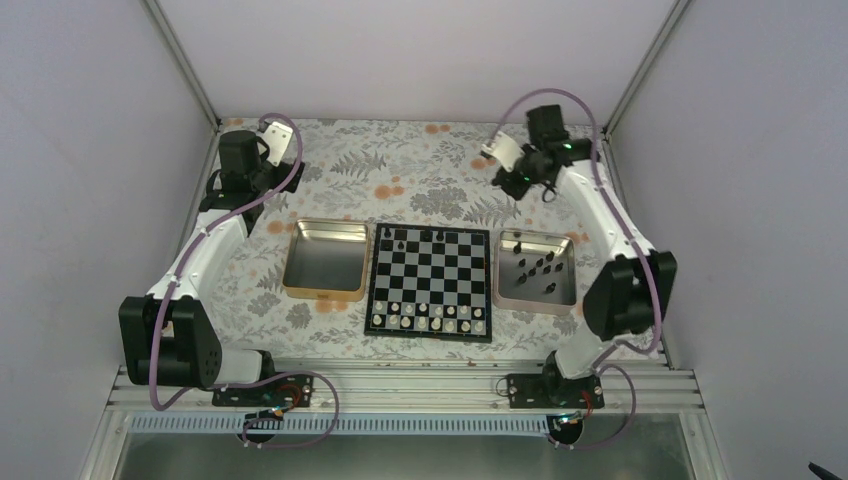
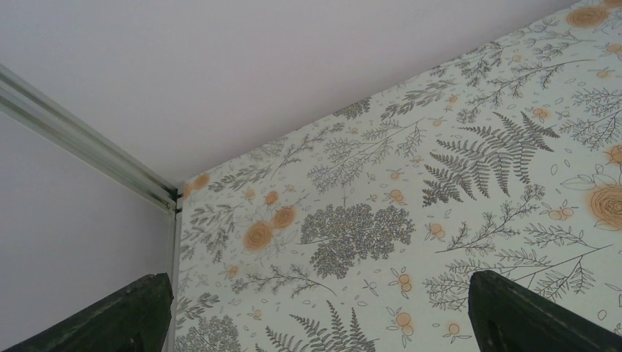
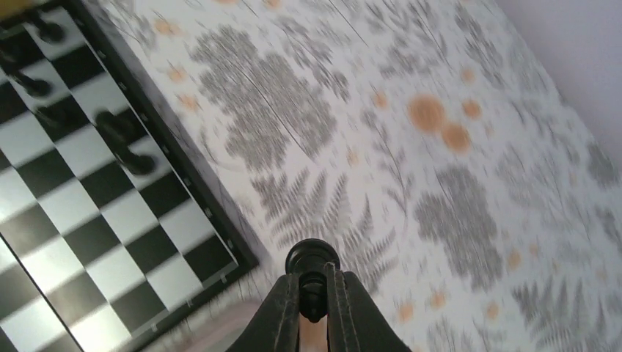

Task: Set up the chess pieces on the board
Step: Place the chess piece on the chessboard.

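Observation:
The board (image 1: 429, 283) lies mid-table with three black chess pieces (image 1: 424, 235) on its far row and white pieces on its near rows. Several more black chess pieces (image 1: 537, 268) lie in the silver tray (image 1: 507, 291) to its right. My right gripper (image 1: 519, 181) hovers beyond the tray, off the board's far right corner, shut on a black chess piece (image 3: 312, 258); the board corner (image 3: 110, 220) shows in the right wrist view. My left gripper (image 2: 315, 323) is open and empty over the far left of the table, its dark fingers (image 2: 513, 312) wide apart.
An empty gold tray (image 1: 325, 260) lies left of the board. Grey walls and metal frame posts (image 2: 81, 143) close the table at the back and sides. The tablecloth (image 1: 400, 170) has a fern and flower pattern.

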